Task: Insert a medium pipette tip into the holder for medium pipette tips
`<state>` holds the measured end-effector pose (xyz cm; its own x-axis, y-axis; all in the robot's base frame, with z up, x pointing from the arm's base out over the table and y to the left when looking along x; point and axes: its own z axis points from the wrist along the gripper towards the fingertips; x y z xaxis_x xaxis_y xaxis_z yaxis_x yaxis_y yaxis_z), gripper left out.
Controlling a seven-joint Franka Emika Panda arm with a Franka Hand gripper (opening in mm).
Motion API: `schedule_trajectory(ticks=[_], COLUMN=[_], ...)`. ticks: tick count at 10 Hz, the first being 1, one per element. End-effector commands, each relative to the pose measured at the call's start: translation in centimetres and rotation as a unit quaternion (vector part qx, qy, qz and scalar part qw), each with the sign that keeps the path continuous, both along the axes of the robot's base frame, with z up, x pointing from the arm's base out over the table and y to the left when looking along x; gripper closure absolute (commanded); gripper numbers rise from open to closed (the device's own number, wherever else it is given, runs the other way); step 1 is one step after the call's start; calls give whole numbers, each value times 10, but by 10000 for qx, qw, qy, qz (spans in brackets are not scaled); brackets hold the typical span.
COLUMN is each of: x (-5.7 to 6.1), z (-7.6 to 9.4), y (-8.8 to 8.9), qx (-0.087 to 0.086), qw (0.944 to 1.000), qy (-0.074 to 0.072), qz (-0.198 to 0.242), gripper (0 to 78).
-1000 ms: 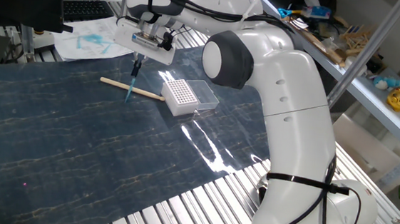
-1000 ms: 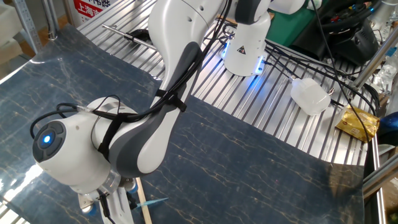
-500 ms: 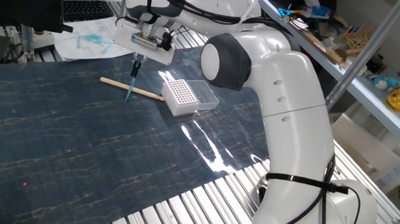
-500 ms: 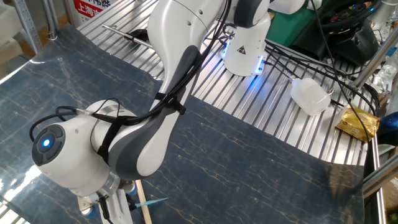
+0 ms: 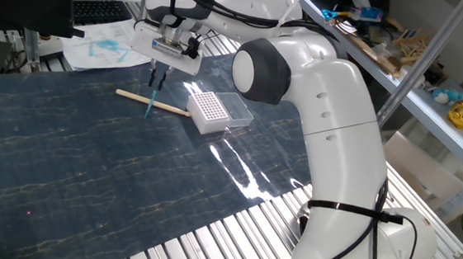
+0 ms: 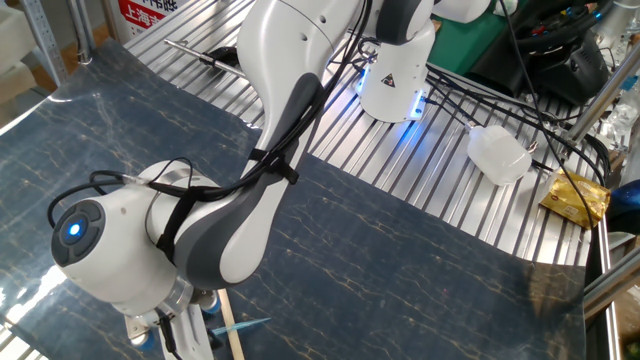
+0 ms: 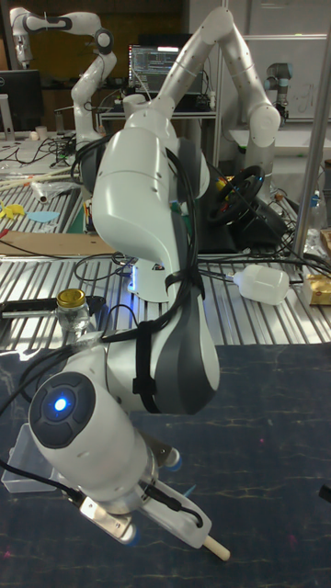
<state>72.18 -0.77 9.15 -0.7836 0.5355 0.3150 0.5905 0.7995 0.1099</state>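
A small teal-blue medium pipette tip [image 5: 150, 106] lies on the dark mat, crossing a long tan wooden stick [image 5: 152, 102]. My gripper [image 5: 158, 80] hangs just above them, pointing down, its two dark fingers slightly apart with nothing between them. To the right sits the holder for medium pipette tips [image 5: 206, 109], a white box with a grid of holes and its clear lid [image 5: 236, 107] folded open beside it. In the other fixed view the pipette tip [image 6: 248, 325] and stick [image 6: 232, 331] show at the bottom edge, and the arm hides most of the gripper.
Papers [image 5: 105, 49] and a keyboard [image 5: 100, 7] lie beyond the mat's far edge. Bare metal slats [image 5: 231, 237] border the mat on the near side. A clear bottle [image 6: 498, 152] and cables [image 6: 520, 95] lie on the slats by the arm's base.
The gripper's fingers, closed together in the earlier frames, now stand slightly parted. The arm, tip, stick and holder have stayed in place.
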Motion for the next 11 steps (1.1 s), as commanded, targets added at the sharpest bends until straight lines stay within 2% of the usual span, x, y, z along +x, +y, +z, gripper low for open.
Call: schedule_trajectory(ticks=[1,7,8,11], x=[1,1,6,5], z=[2,2,-12,-13], y=[0,0,3,3], qx=[-3,-3,-45,-50], qw=[10000,10000,9998,9998], qy=[-9,-9,144,183], qz=[-5,-5,-117,-116], gripper=[1,1,1,1])
